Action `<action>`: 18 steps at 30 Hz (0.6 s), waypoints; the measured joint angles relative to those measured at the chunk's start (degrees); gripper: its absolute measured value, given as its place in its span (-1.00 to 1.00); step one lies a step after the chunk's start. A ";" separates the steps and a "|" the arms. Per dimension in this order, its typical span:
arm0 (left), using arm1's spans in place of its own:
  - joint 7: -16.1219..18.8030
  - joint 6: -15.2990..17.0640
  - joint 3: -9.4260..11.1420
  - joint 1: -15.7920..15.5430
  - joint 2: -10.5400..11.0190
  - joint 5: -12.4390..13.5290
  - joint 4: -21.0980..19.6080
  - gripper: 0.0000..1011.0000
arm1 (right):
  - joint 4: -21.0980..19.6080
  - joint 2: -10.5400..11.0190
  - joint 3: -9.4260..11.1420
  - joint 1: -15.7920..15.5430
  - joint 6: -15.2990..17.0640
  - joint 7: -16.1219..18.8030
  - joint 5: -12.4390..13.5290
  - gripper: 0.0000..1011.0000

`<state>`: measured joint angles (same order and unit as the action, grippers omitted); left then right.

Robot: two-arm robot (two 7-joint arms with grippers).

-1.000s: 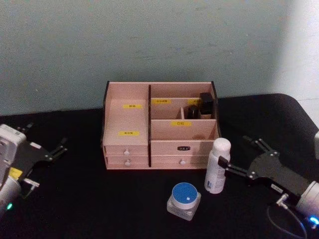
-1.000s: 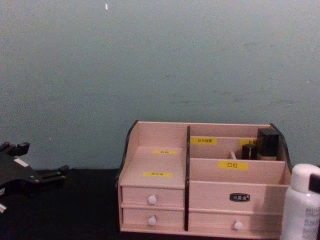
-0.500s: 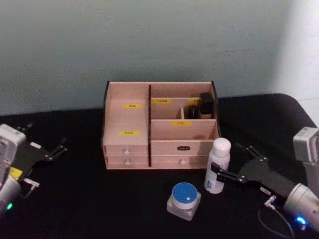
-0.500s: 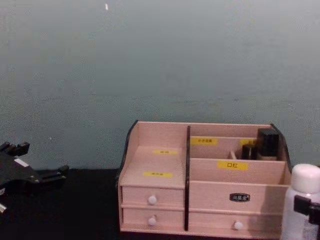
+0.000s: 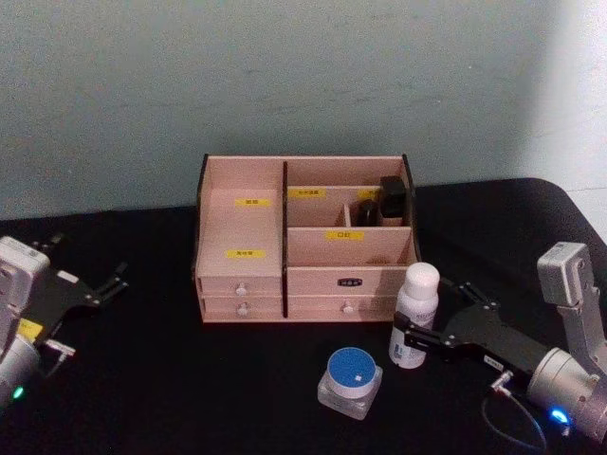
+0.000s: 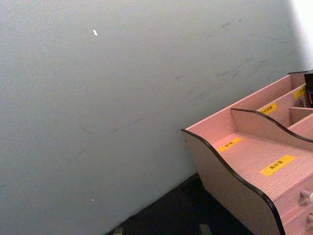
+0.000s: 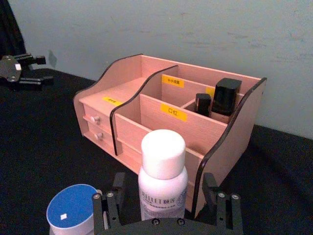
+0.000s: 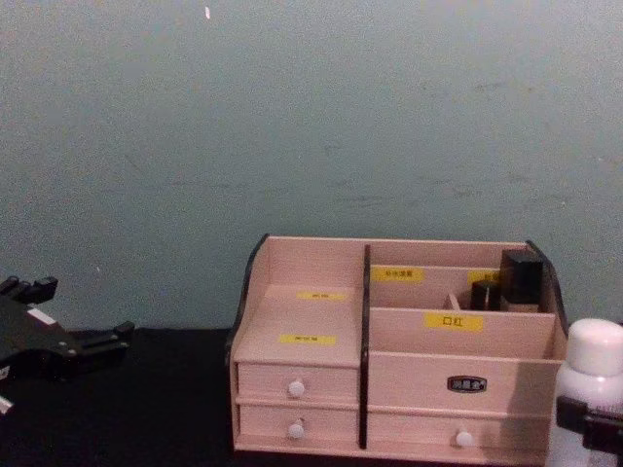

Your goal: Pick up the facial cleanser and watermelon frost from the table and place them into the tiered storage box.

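The facial cleanser (image 5: 414, 311), a white bottle with a rounded cap, stands upright on the black table just in front of the tiered storage box (image 5: 242, 232), at its right end. My right gripper (image 5: 438, 315) is open, one finger on each side of the bottle's lower body; the right wrist view shows the facial cleanser (image 7: 162, 178) between the fingers (image 7: 105, 208). The watermelon frost (image 5: 351, 378), a clear jar with a blue lid, sits left of the bottle and nearer me. My left gripper (image 5: 85, 263) rests open at the far left.
Two small black containers (image 5: 384, 201) stand in the box's back right compartment. The box (image 8: 409, 375) has white-knobbed drawers along its front. A pale wall rises right behind it. Bare black table lies between the left gripper (image 8: 68, 316) and the box.
My right gripper has slid in lower and farther left, so its fingers now flank the cleanser's lower body. The bottle, jar and left arm have stayed put.
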<state>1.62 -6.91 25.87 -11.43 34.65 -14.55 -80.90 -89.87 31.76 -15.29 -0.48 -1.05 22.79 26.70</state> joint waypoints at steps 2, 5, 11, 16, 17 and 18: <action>0.00 0.00 0.00 0.00 0.00 0.00 0.00 0.98 | 0.34 -0.32 0.07 0.22 0.29 0.17 -0.39 0.98; 0.00 0.00 0.00 0.00 0.00 0.00 0.00 0.98 | 0.72 -0.72 0.15 0.46 0.64 0.44 -0.81 0.98; 0.00 0.00 0.00 0.00 0.00 0.00 0.00 0.98 | 1.08 -1.23 0.24 0.74 1.04 0.90 -1.32 0.98; 0.00 0.00 0.00 0.00 0.00 0.00 0.00 0.98 | 1.40 -1.69 0.33 1.07 1.25 1.17 -1.66 0.98; 0.00 0.00 0.00 0.00 0.00 0.00 0.00 0.98 | 1.48 -1.75 0.34 1.16 1.26 1.19 -1.72 0.98; 0.00 0.00 0.00 0.00 0.00 0.00 0.00 0.98 | 1.62 -1.86 0.35 1.28 1.31 1.20 -1.84 0.98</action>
<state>1.62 -6.91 25.86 -11.43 34.64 -14.55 -80.90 -88.25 29.90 -14.94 0.80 0.26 23.99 24.86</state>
